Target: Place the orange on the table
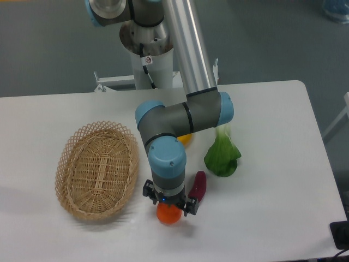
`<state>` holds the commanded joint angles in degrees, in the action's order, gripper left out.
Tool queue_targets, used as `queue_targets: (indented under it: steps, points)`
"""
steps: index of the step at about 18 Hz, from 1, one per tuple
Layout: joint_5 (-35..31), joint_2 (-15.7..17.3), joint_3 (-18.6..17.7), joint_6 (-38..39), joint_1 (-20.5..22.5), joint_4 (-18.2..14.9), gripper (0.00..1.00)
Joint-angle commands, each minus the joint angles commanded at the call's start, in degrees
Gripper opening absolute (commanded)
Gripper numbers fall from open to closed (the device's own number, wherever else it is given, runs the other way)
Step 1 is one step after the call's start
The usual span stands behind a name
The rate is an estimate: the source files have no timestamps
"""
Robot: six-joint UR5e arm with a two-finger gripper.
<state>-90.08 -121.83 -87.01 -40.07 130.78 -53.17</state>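
Observation:
The orange [169, 215] is a small round bright orange fruit at the front of the white table [272, 180], just right of the wicker basket. My gripper [169, 209] hangs straight down over it, with its fingers on either side of the fruit's upper half. The wrist hides the top of the orange, and though the fingertips show, I cannot tell whether the fingers still press on it. The orange's lower part shows below the gripper, at or very near the tabletop.
An oval woven wicker basket [98, 168] lies at the left. A dark red elongated vegetable [198, 185] lies just right of the gripper. A green leafy vegetable [222, 155] sits farther right. A yellow-orange fruit [185, 139] peeks out behind the arm.

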Motion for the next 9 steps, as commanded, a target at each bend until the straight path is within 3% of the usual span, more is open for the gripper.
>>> queue_targets:
  steps: [4,9]
  points:
    - [-0.9,4.0,-1.7,-0.7,3.9,-0.1,1.00]
    - [-0.8,6.9,-3.2,-7.6,9.4,-0.4,1.00]
